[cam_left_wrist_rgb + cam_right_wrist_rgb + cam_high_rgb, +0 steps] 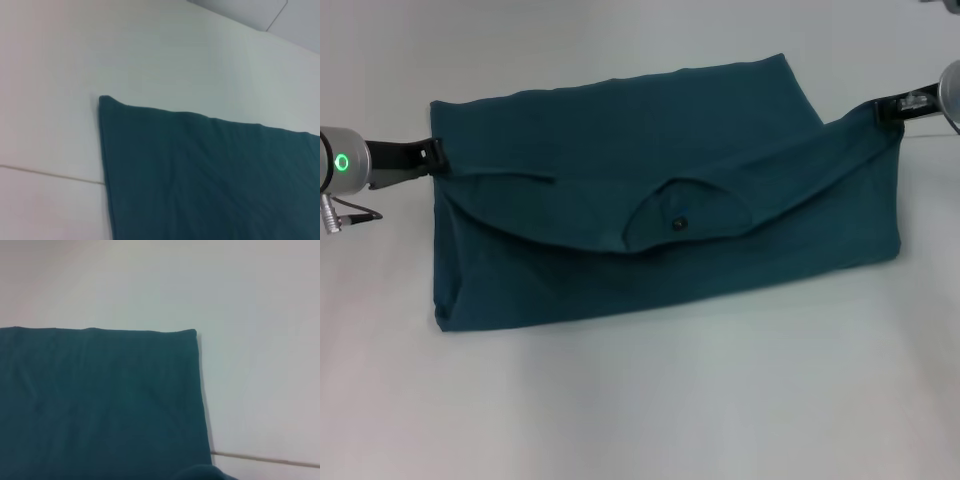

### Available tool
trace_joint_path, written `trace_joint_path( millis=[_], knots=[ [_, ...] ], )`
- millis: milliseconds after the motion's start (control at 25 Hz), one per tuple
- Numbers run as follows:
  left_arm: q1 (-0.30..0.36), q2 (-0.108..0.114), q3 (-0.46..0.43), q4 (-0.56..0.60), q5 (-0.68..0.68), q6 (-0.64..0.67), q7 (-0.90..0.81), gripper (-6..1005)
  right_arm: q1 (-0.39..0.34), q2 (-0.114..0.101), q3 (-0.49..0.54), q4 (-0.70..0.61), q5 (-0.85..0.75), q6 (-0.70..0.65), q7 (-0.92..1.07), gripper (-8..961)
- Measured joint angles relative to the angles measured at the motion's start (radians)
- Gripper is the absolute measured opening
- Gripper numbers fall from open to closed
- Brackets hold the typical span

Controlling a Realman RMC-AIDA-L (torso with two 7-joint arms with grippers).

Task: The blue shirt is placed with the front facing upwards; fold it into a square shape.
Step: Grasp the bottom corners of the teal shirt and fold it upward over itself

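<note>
Both end effectors met the blue shirt (660,200) in the head view: the left end effector (433,154) at its left upper corner and the right end effector (888,110) at its right upper corner, each apparently pinched on the cloth, though the fingertips were hard to make out. Folded over, the shirt lay across the white bench (640,400), collar (685,215) facing up. From the left wrist, one shirt (210,175) corner lay flat on the bench (75,60). From the right wrist, another corner of the shirt (100,400) lay flat likewise.
</note>
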Motion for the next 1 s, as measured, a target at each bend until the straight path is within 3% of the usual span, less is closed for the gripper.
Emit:
trace_joint_path(
  millis=[760, 1000],
  knots=[
    [-0.005, -0.025, 0.017, -0.001, 0.016, -0.032, -0.003, 7, 0.031, 0.025, -0.162, 0.106, -0.052, 0.136, -0.001, 29],
    [0.04, -0.067, 0.01, 0.103, 0.016, -0.065, -0.036, 7, 0.03, 0.026, -0.167, 0.102, -0.051, 0.153, 0.018, 30]
  ],
)
